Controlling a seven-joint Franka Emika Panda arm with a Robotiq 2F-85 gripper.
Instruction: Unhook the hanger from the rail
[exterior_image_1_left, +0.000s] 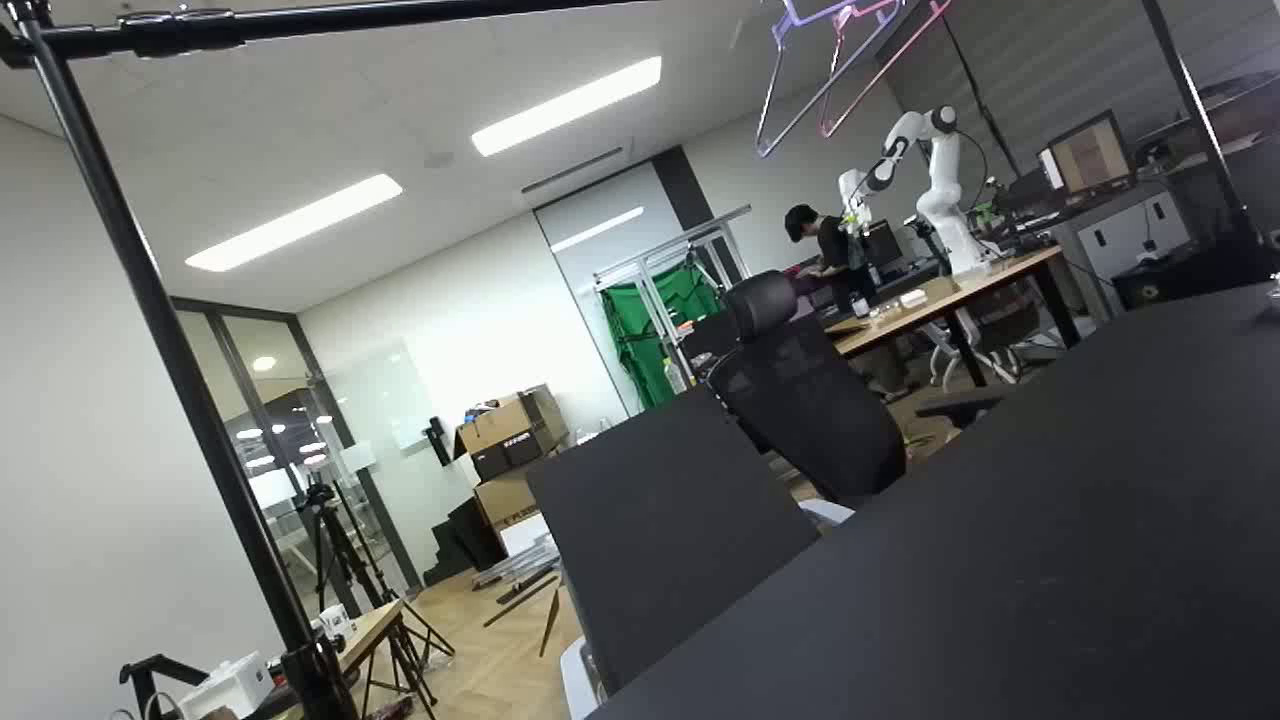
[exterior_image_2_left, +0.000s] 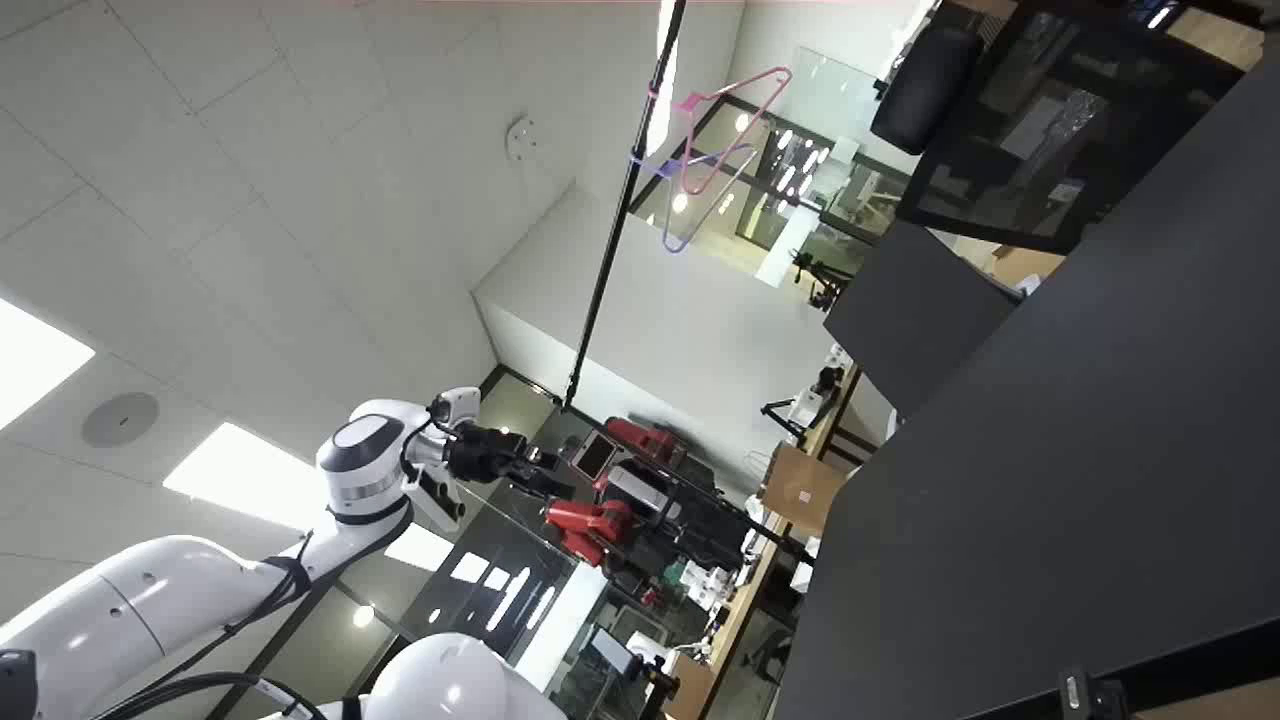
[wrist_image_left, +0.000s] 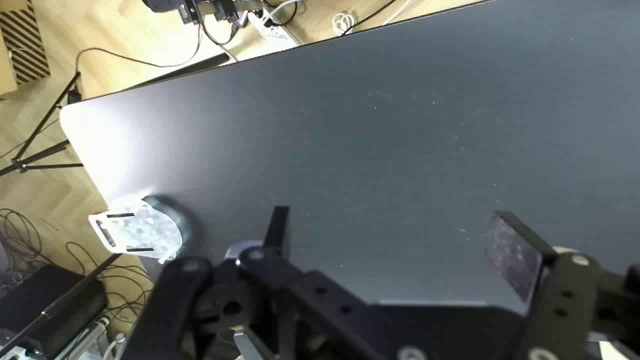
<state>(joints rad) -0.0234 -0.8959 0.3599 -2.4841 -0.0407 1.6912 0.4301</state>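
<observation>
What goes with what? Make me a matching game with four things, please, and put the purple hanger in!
Things:
1. lavender hanger
2. gripper
3. rail
4. tabletop

What fits:
A. broad, flat and dark
B. hooked on the rail
C. long, thin, black crossbar
D. open, holding nothing

Pairs: 1-B, 2-D, 3-C, 4-A.

Finished in lavender on the hanger (exterior_image_2_left: 671, 169), pink on the second hanger (exterior_image_2_left: 690, 102), black on the rail (exterior_image_2_left: 604, 270) and fingers (wrist_image_left: 277, 230), charcoal on the surface (exterior_image_2_left: 1000, 480). Coloured white, grey-banded, on the arm (exterior_image_2_left: 170, 590). Patterned in tan herringbone across the floor (exterior_image_1_left: 490, 655).
</observation>
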